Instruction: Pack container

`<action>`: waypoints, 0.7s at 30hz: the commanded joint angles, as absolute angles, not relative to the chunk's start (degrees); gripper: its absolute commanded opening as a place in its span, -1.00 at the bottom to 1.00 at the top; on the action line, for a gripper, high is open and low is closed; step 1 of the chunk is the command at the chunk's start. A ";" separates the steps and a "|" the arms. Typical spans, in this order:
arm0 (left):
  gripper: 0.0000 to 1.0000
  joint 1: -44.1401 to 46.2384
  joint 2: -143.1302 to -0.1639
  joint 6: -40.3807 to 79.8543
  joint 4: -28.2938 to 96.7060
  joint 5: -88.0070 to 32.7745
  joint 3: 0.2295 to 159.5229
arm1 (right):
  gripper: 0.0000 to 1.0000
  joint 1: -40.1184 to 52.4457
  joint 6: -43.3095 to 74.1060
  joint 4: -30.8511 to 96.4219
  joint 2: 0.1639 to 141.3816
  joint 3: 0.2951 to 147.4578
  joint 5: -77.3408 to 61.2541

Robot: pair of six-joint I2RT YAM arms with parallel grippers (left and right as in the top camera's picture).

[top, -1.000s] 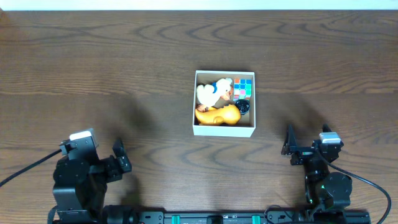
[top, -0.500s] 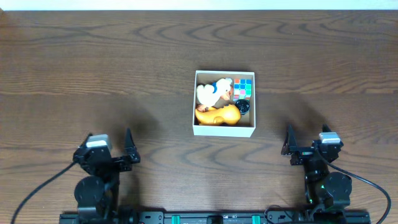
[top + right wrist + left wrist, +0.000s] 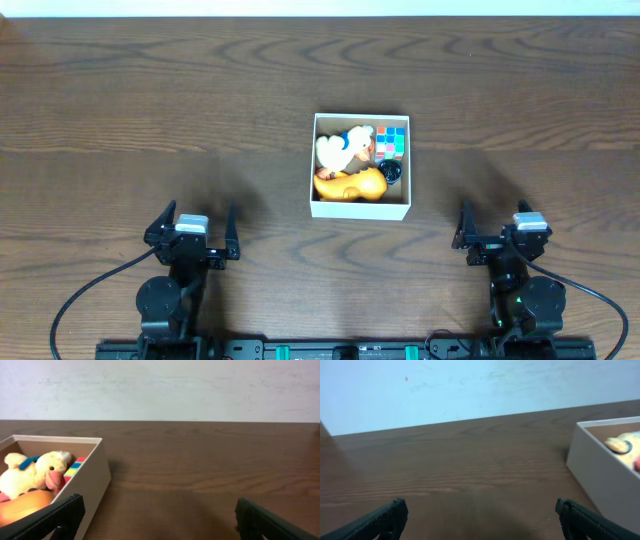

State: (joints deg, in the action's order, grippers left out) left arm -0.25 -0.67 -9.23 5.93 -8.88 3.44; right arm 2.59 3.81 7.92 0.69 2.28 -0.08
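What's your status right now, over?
Left end effector open, empty. Right end effector open, empty. Container mid-table, holding plush duck, orange toy, colour cube. Nothing in the way.

The container (image 3: 360, 210) stands in the middle of the table (image 3: 150, 120), packed with toys (image 3: 345, 150). I have open wood on every side of it.
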 commanded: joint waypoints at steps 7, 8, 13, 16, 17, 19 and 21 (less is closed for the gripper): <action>0.96 -0.08 -0.12 -6.33 6.11 -11.38 1.67 | 0.98 3.07 3.14 7.86 0.38 2.02 -0.27; 0.96 -0.08 -0.12 -6.33 6.11 -11.38 1.67 | 0.98 3.07 3.14 7.86 0.38 2.02 -0.27; 0.96 -0.08 -0.30 -6.33 6.11 -11.38 1.67 | 0.99 3.07 3.14 7.86 0.38 2.02 -0.27; 0.96 -0.08 -0.30 -6.33 6.11 -11.38 1.67 | 0.98 3.07 3.14 7.86 0.38 2.02 -0.27; 0.96 -0.08 -0.27 -6.33 6.11 -11.38 1.67 | 0.98 3.07 3.14 7.86 0.38 2.02 -0.27; 0.96 -0.08 -0.30 -6.33 6.11 -11.38 1.67 | 0.98 3.07 3.14 7.86 0.38 2.02 -0.27; 0.96 -0.08 -0.27 -6.33 6.11 -11.38 1.67 | 0.99 3.07 3.14 7.86 0.38 2.02 -0.27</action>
